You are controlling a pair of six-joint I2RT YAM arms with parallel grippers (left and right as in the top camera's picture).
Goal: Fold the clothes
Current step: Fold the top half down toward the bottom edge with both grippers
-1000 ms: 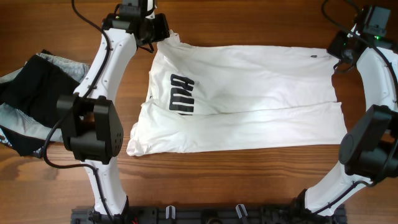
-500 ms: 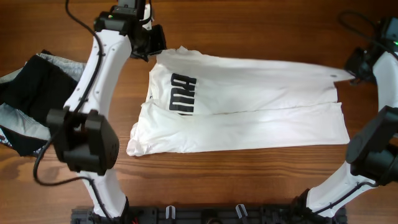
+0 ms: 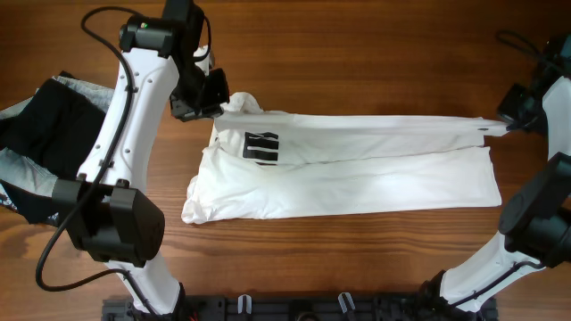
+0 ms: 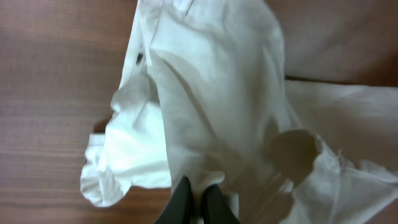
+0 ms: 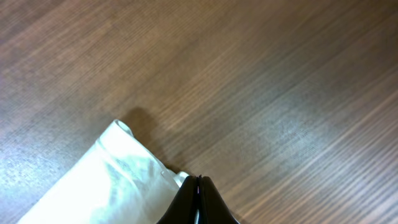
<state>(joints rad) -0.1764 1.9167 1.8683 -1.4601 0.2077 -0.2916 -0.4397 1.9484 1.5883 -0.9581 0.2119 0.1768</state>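
Observation:
The white shirt (image 3: 357, 169) lies across the middle of the wooden table, with a black print (image 3: 260, 146) near its left end. Its far edge is lifted and stretched taut between my two grippers. My left gripper (image 3: 217, 100) is shut on the shirt's far left corner; in the left wrist view the fingers (image 4: 198, 198) pinch bunched white fabric (image 4: 211, 106). My right gripper (image 3: 507, 122) is shut on the far right corner; in the right wrist view the closed fingers (image 5: 198, 186) hold the cloth edge (image 5: 118, 174) above the table. The neck label is hidden.
A pile of black and pale grey-blue folded garments (image 3: 40, 143) lies at the table's left edge. The arm bases stand at the front edge (image 3: 294, 308). Bare wood (image 3: 357, 45) shows behind the shirt.
Both grippers have lifted the shirt's far edge and drawn it toward the front, over the rest. The flat upper panel has narrowed into a taut band, partly covering the black print.

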